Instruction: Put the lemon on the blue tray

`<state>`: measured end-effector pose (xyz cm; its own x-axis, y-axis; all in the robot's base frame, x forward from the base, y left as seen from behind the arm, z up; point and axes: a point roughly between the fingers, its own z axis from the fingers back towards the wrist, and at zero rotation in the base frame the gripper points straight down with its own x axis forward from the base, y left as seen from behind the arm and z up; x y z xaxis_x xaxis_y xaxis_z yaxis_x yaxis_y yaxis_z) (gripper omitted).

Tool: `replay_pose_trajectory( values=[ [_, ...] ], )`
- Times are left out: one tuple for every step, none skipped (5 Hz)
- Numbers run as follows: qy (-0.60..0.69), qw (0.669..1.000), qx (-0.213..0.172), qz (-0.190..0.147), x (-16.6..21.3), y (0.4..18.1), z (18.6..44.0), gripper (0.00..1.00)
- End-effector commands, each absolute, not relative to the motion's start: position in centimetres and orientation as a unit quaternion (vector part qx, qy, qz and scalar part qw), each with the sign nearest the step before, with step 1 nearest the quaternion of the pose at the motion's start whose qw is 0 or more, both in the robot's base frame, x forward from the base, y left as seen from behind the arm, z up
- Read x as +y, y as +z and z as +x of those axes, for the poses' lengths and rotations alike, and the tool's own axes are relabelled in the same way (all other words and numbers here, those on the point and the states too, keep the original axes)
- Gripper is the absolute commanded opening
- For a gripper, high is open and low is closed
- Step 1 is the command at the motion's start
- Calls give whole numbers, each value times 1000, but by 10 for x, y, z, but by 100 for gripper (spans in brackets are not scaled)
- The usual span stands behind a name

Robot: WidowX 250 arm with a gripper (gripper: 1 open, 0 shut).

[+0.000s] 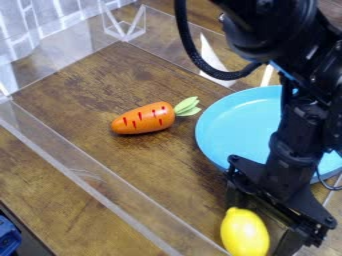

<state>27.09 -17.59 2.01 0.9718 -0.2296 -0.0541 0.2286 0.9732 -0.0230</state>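
- Claw (275,214) spread wide at the lower right, its fingers apart and nothing pinched.
- Lemon (245,232) right by the fingertips, on the near side of the tabletop (80,115); I can't tell whether it touches them or sits fully between them. Getting it properly between the fingers looks like the step in hand.
- If the claw closes while off to one side, a fingertip could nudge that smooth, roundish fruit and send it rolling away.
- A grip only on its end could let it squirt out as the fingers squeeze.
- Blue tray (241,122) just beyond the claw, partly hidden by the arm (287,60). Lifting too little on the way over could knock the rim and shove the tray or lose the lemon.
- Carrot (143,118) farther left, beside the tray and well apart from the lemon; only a wide swing would threaten it.
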Motion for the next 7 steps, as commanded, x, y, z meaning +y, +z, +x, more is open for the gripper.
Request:
replay_pose_trajectory(
  values=[
    [-121,992,12,-18,-187,30,275,0],
    [-130,991,18,-18,-185,28,274,0],
    [-144,989,23,-18,-183,27,265,0],
    [-157,987,28,-19,-182,26,258,100],
    [-166,985,32,-20,-182,26,251,100],
    [-162,986,36,-20,-181,26,251,0],
    [-151,988,37,-21,-180,26,253,100]
  ],
)
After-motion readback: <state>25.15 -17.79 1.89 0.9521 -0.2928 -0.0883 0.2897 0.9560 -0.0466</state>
